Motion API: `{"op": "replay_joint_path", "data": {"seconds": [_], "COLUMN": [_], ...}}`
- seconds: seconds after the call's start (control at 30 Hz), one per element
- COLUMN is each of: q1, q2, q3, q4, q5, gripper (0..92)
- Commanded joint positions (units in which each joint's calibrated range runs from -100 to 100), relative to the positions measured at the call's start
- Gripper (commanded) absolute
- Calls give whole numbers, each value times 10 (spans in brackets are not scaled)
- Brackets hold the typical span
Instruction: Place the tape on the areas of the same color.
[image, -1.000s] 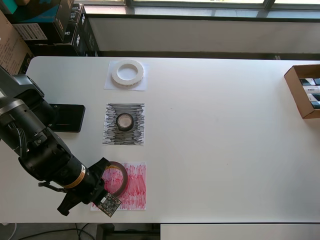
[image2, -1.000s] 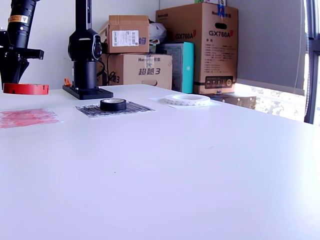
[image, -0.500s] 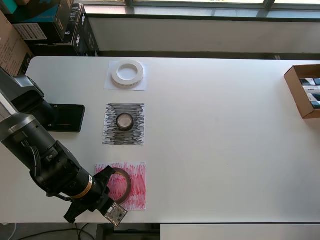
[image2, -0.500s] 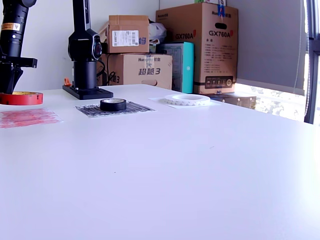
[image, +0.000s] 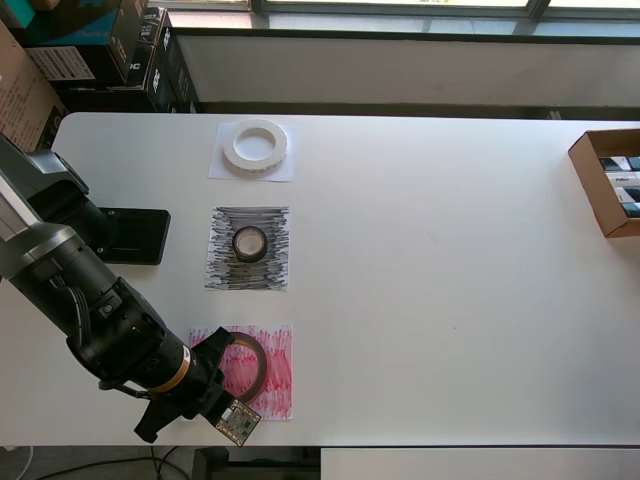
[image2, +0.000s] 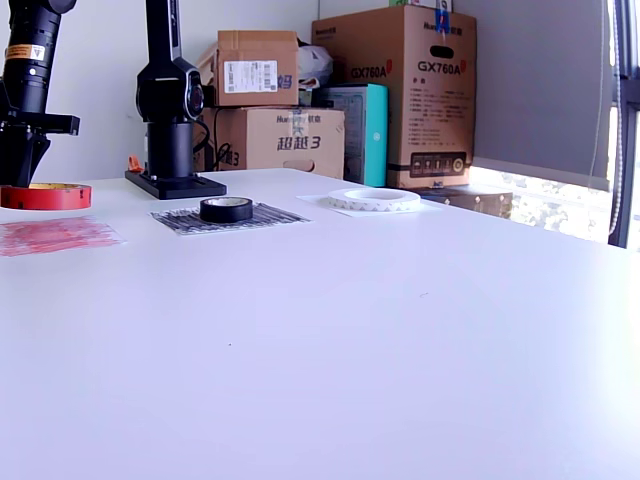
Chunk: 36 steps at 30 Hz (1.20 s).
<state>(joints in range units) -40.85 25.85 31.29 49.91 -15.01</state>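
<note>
The table (image: 420, 260) had a smooth, matt white surface with a faint sheen in the exterior view. Three squares looked like thin paper: a plain white sheet (image: 222, 164), a black-scribbled sheet (image: 268, 268) and a red-scribbled sheet (image: 278, 378), the scribbles dull and streaky. The white tape roll (image: 255, 146) appeared matt, with a slightly toothed lower edge in the exterior view. The black tape roll (image: 249, 243) showed a soft gloss. The dark red tape roll (image: 256, 362), at the fingers of the gripper (image: 208, 385), looked smooth with a yellowish card-like core. The arm (image: 95, 320) was matt black, seemingly plastic or painted metal, with a tan band. Brown cardboard boxes (image2: 395, 95) stood behind, matt.
</note>
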Motion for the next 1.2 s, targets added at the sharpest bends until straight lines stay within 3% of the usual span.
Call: {"op": "replay_joint_path", "data": {"seconds": [0.0,1.03,1.17], "q1": [2,16,16], "q2": [28,42,42], "q3": [-8,-22,-22], "q4": [-1,-1,-1], "q5": [4,4,4], "gripper": [0,7,117]}}
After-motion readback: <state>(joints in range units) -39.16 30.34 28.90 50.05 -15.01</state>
